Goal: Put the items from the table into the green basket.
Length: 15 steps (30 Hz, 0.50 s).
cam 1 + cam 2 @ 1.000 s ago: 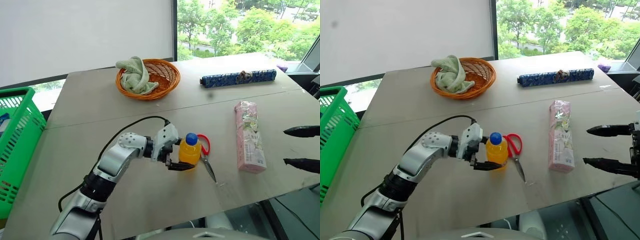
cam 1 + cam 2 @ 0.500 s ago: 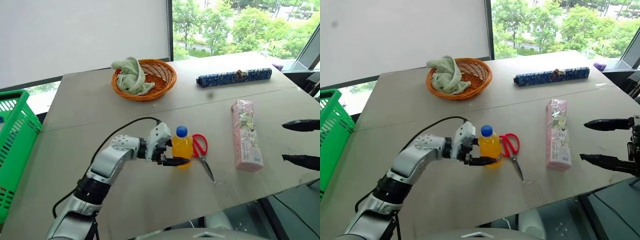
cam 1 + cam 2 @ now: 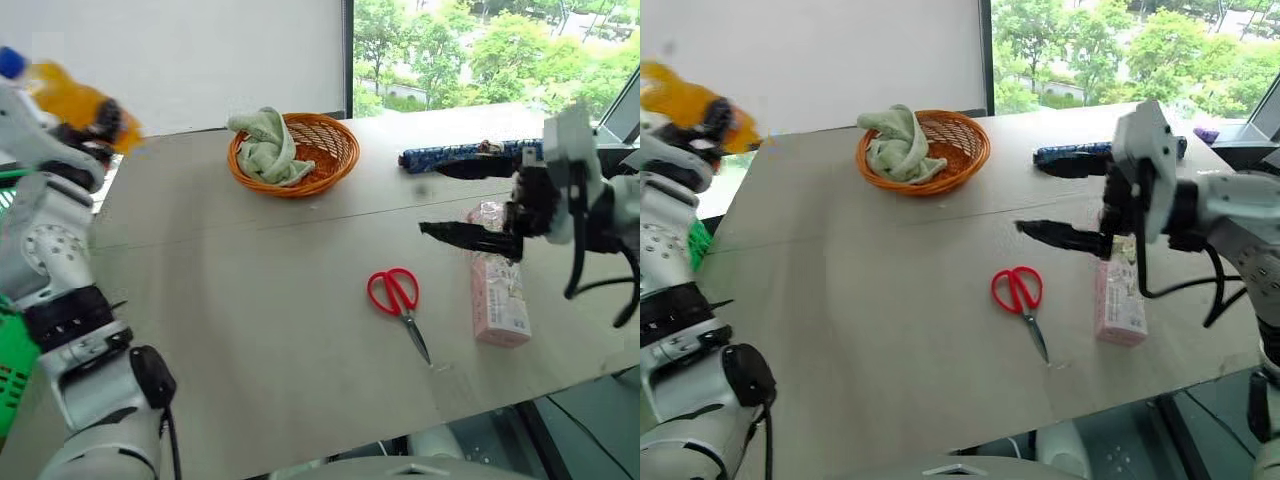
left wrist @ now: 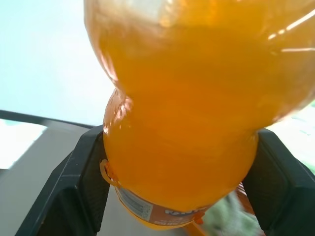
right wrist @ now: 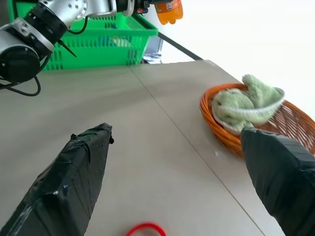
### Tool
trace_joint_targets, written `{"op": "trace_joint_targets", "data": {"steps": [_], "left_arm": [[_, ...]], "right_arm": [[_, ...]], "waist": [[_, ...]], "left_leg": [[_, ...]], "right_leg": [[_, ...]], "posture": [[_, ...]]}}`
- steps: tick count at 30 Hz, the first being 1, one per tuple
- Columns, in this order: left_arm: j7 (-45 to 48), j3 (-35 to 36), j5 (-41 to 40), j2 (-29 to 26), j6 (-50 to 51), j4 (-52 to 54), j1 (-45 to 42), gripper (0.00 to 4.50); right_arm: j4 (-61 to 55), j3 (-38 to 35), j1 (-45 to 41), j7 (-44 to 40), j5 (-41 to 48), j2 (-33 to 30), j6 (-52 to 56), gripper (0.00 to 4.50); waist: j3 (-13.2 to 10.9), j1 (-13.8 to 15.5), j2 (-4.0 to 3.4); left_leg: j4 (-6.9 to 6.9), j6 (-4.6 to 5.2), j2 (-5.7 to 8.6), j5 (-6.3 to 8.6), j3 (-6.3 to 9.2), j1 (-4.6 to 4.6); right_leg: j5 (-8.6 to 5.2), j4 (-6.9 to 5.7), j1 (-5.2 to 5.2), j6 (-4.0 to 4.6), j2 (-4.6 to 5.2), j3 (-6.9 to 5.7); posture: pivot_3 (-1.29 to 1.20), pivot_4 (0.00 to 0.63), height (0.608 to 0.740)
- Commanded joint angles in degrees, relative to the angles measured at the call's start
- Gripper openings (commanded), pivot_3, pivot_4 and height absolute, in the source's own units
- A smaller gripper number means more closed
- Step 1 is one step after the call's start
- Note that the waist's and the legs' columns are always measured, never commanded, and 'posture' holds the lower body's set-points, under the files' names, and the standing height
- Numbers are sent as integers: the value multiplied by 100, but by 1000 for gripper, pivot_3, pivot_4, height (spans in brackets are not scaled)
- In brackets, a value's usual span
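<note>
The orange bottle is being gripped between the left fingers and held high at the far left, beside the green basket. The right fingers are being held open above the tabletop, over the scissors and pink packet.

My bottle at the upper left is orange with what looks like a blue cap, though it blurs. The scissors have red handles. The packet is pink and floral, the roll dark blue and patterned. The basket is bright green, the surface grey-beige, my pincer fingers black.
</note>
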<state>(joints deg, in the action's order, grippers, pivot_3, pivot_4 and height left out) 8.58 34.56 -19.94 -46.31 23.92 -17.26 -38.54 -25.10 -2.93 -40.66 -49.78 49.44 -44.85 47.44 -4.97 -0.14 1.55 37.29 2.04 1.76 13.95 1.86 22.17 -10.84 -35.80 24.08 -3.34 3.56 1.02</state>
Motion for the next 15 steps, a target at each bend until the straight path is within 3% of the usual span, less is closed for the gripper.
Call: {"op": "trace_joint_targets", "data": {"steps": [1, 3, 8, 11, 15], "left_arm": [[-151, -199, 805, -744, -1198, -1033, -161, 3059], [-136, -251, 928, -944, -1533, -1637, -238, 3059], [90, -530, 1160, -1157, -2162, -3008, -462, 3059], [113, -532, 1162, -1267, -2378, -3516, -466, 4471], [-1, -548, 1088, -1051, -2758, -2790, -378, 4471]], "right_arm": [[216, 175, -569, 129, -86, 260, 19, 4500], [251, 207, -660, 38, -90, 325, -23, 4500], [243, 231, -653, -159, -170, 338, -119, 4500], [201, 210, -540, -240, -259, 242, -142, 4500], [105, 81, -333, -286, -286, 68, -138, 4500]], "waist": [[6, 95, 5], [14, 202, 17], [47, 414, 70], [74, 403, 112], [87, 345, 125]], "left_leg": [[-3, -3, 1, 2, 1, 20], [-2, -4, 2, 1, 7, 74], [0, -8, 6, 18, 15, 85], [7, -3, 2, 37, 15, 84], [9, -13, -6, 33, 10, 72]], "right_leg": [[0, 3, 20, 0, 0, 1], [1, 1, 68, 0, 10, -8], [2, 6, 68, 0, 25, -30], [11, 2, 67, 12, 28, -30], [16, -10, 65, 19, 40, -25]], "posture": [[75, 23, 740], [80, 22, 740], [73, 17, 740], [65, 18, 740], [73, 19, 740]]}}
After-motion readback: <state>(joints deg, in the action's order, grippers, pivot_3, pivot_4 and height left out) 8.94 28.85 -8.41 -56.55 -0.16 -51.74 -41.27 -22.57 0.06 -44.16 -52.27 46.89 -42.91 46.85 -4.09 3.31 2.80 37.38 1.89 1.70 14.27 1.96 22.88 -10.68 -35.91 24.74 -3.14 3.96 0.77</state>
